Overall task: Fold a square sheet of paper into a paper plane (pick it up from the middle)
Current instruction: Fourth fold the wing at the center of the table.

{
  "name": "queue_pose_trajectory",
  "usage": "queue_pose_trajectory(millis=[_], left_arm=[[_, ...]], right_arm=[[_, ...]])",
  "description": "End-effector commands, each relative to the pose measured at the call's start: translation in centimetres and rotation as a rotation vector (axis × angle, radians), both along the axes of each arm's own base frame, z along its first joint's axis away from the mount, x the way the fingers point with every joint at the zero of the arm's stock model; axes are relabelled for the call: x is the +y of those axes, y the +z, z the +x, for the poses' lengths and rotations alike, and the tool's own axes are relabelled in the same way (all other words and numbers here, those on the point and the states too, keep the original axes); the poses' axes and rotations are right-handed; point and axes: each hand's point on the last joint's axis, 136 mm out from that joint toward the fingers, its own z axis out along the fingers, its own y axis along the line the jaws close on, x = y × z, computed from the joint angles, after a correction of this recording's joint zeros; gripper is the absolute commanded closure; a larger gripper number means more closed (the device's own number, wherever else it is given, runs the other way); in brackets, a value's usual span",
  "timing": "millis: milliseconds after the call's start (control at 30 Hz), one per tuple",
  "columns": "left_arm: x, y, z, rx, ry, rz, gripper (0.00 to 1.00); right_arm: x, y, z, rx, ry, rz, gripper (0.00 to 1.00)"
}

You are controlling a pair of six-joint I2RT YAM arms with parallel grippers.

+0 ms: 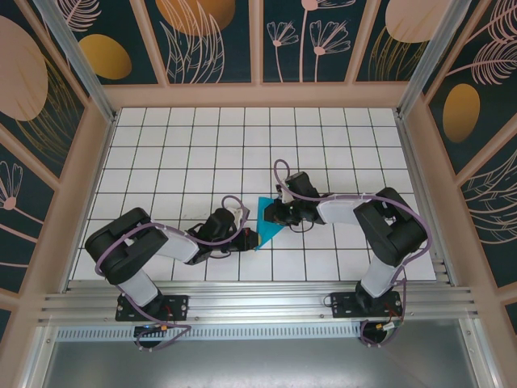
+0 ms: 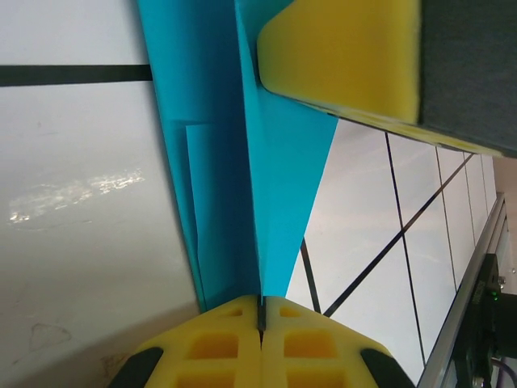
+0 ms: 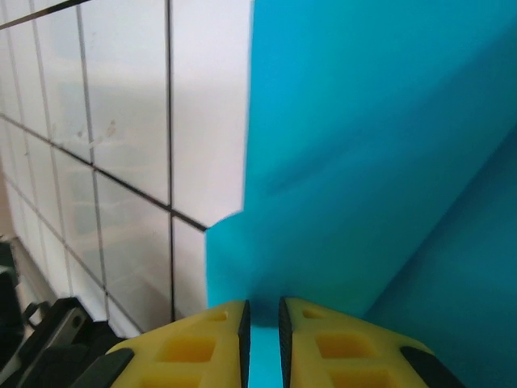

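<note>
The teal-blue sheet of paper [image 1: 266, 227] lies folded into a narrow pointed shape on the white tiled table, between my two grippers. My left gripper [image 1: 252, 239] is at its near tip. Seen from the left wrist, the left gripper [image 2: 261, 311] is shut on the raised centre crease of the paper [image 2: 279, 210], and a yellow finger [image 2: 339, 56] of the right gripper is over the right flap beside that crease. My right gripper [image 1: 273, 214] sits on the paper's far part. In the right wrist view its jaws [image 3: 262, 317] stand slightly apart, open, with teal paper [image 3: 363, 145] showing through the gap.
The white tiled tabletop [image 1: 194, 145] spreads all around the paper. Wooden frame walls [image 1: 258, 95] close the back and sides. An aluminium rail [image 1: 242, 301] runs along the near edge, seen also as a rail [image 2: 472, 299] in the left wrist view.
</note>
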Motion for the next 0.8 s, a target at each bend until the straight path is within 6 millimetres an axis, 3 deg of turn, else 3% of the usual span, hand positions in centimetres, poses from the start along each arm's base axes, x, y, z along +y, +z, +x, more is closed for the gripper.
queue_pose_trajectory(millis=[0,567,767], left_arm=[[0.8,-1.2,0.0,0.04,0.043,0.016,1.0],[1.1,-1.3,-0.4,0.061,0.042,0.008,1.0],[1.5,-1.8,-0.3,0.062,0.045,0.051,0.94]], right_arm=[[1.9,3.5,-0.1,-0.067,0.084,0.127,0.8],[1.6,-0.6,1.2,-0.018,0.05,0.034,0.81],[0.6,-2.2,1.0,0.001,0.019,-0.025,0.82]])
